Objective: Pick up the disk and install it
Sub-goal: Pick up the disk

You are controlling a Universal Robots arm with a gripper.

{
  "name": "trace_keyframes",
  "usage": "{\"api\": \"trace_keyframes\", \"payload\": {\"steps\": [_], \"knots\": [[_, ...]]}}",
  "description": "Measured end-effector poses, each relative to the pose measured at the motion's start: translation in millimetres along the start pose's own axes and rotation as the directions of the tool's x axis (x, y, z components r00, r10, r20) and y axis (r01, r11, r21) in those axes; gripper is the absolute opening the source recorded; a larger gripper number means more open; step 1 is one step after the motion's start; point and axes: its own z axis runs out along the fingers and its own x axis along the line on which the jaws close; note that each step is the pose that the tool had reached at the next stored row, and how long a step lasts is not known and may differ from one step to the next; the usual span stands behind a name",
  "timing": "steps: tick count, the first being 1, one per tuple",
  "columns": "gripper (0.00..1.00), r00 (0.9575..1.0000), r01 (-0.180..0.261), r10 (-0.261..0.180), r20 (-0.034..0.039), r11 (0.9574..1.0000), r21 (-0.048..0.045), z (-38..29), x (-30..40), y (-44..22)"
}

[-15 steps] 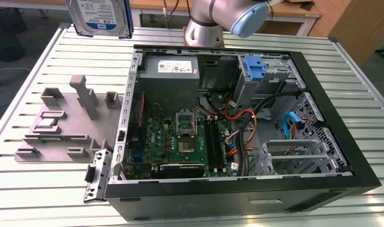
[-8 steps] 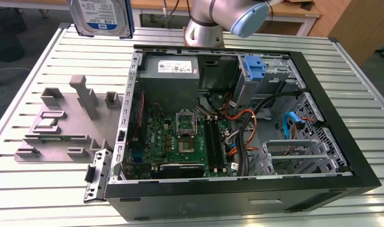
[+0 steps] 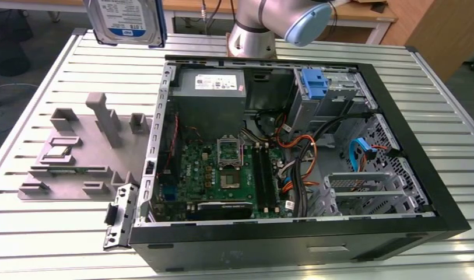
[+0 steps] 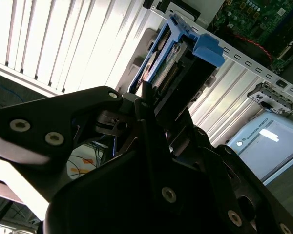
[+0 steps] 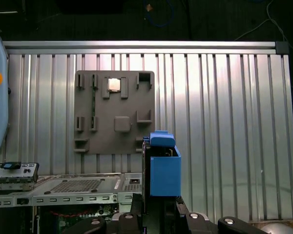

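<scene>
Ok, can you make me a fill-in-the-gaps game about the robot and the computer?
1. The plastic around the edges of the disk is coloured ____.
2. The gripper is ____ (open or shut) on the disk.
3. Inside the open computer case, the big circuit board is coloured ____.

Missing words: blue, shut, green.
</scene>
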Motion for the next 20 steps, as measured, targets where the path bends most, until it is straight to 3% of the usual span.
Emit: {"api": "trace_keyframes", "payload": {"steps": [20], "knots": [[0.35,1.0,0.0,0.0,-0.0001,1.0,0.0,-0.3,-0.2,-4.7]]}}
